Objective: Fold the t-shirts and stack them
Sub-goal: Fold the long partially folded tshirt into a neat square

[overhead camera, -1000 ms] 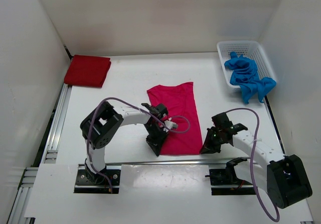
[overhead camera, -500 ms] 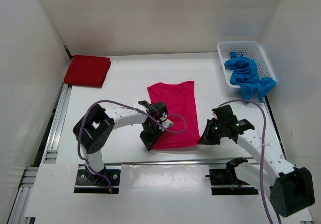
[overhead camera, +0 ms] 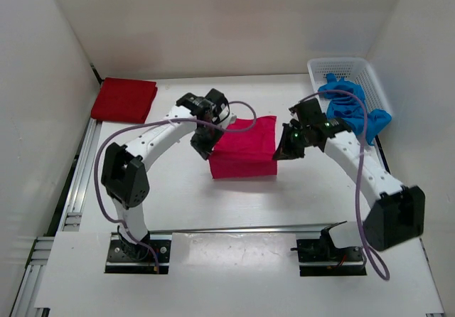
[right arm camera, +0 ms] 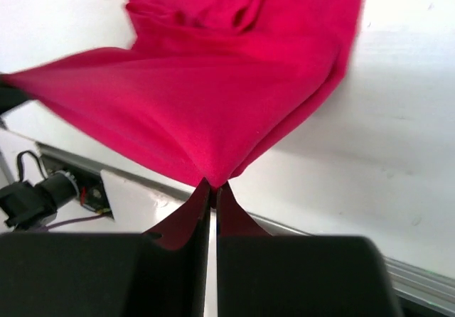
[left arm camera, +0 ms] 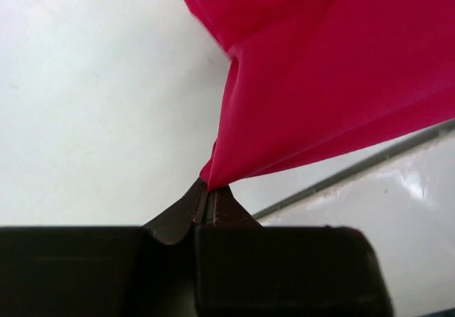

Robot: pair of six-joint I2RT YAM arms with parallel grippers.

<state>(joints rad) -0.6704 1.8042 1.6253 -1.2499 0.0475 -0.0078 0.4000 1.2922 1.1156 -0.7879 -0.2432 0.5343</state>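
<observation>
Corners of magenta-pink t-shirt (overhead camera: 245, 157) sit pinched in left tool (overhead camera: 205, 150) and right tool (overhead camera: 280, 153).

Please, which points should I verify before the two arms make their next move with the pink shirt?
1. Left gripper shut on a corner of the magenta shirt: ok.
2. Right gripper shut on the other corner: ok.
3. Both grippers about level with each other across the shirt in the top view: ok.
4. Lifted edge lined up with the shirt's far edge: cannot tell; the raised cloth hides it.
5. Dark red shirt folded, lying at the far left, apart from both arms: ok.
6. Blue shirt folded: not ok; it lies crumpled in the basket, partly over the rim.
</observation>
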